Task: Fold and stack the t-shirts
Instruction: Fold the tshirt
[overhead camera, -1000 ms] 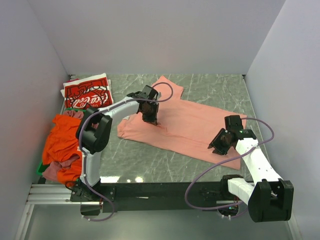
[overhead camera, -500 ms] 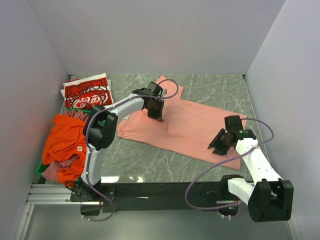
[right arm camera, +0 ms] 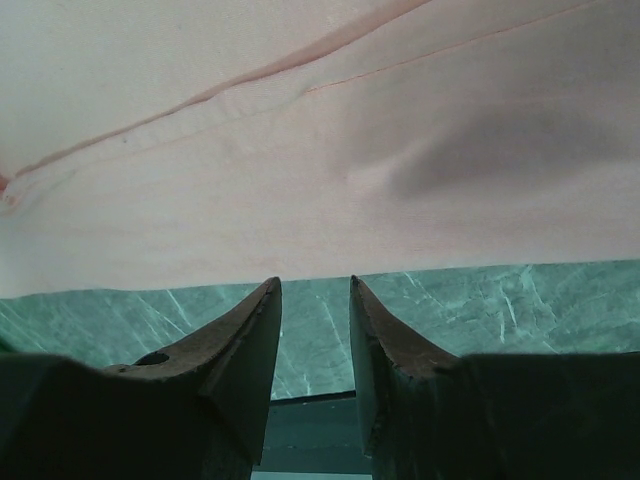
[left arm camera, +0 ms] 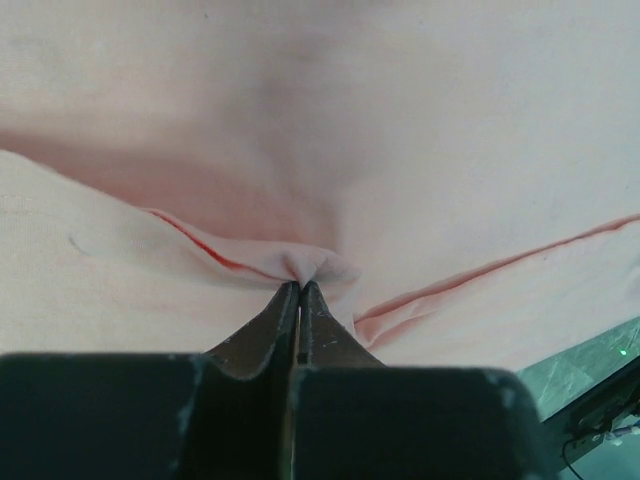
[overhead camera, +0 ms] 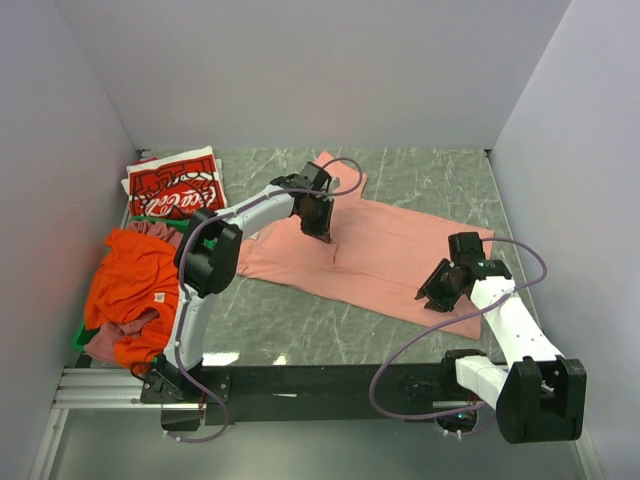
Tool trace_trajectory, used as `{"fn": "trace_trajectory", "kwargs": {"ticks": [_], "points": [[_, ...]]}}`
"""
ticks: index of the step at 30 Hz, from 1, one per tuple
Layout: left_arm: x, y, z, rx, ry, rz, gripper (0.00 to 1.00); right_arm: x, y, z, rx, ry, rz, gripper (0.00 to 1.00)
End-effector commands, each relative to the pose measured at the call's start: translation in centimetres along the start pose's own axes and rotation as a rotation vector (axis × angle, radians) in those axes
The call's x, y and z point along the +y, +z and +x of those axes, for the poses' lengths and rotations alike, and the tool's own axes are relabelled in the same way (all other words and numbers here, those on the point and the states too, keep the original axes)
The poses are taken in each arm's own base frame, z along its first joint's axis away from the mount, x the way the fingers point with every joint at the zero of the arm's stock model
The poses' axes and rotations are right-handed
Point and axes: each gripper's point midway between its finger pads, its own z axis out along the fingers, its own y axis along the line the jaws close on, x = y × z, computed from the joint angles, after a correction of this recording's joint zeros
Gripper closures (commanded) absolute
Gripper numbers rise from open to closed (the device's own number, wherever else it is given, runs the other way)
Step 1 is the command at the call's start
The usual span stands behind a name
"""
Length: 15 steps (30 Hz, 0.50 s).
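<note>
A salmon-pink t-shirt (overhead camera: 390, 250) lies spread across the middle of the green marble table. My left gripper (overhead camera: 322, 230) presses down on its middle, shut on a small pinch of the fabric (left arm camera: 312, 263); creases run out from the tips (left arm camera: 299, 287). My right gripper (overhead camera: 437, 292) hovers at the shirt's near right hem, open with nothing between its fingers (right arm camera: 315, 285); the hem (right arm camera: 300, 260) lies just past the tips. A red Coca-Cola t-shirt (overhead camera: 175, 186) lies folded at the back left. An orange t-shirt (overhead camera: 125, 280) and a mauve one (overhead camera: 108, 342) are heaped at the left.
The heap sits on a green crate (overhead camera: 79, 338) against the left wall. White walls close in the table on the left, back and right. Bare marble (overhead camera: 300, 320) shows between the pink shirt and the arm bases.
My left gripper has slid a little to the right across the pink shirt, dragging the pinched fabric along. The right arm has not moved.
</note>
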Motion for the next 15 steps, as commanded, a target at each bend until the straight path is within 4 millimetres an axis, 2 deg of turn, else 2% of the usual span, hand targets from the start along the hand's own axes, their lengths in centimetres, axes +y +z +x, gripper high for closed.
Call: {"fn": "trace_trajectory", "kwargs": {"ticks": [1, 5, 6, 10, 15], "points": [[-1.5, -0.9, -1.8, -0.035, 0.024, 0.031, 0.93, 0.4, -0.3, -0.5, -0.015, 0.006, -0.01, 0.59], [-2.9, -2.2, -2.7, -0.053, 0.02, 0.078, 0.79, 0.4, -0.6, -0.5, -0.022, 0.009, -0.01, 0.59], [-3.7, -3.1, -3.1, -0.065, 0.016, 0.105, 0.76, 0.6, -0.8, -0.8, -0.032, 0.007, -0.015, 0.59], [-6.8, -6.6, -5.3, -0.143, 0.019, 0.202, 0.73, 1.0, -1.4, -1.2, -0.054, 0.003, -0.028, 0.59], [-8.4, -11.4, -7.7, -0.268, 0.034, 0.212, 0.71, 1.1, -1.8, -1.4, -0.065, -0.001, -0.035, 0.59]]}}
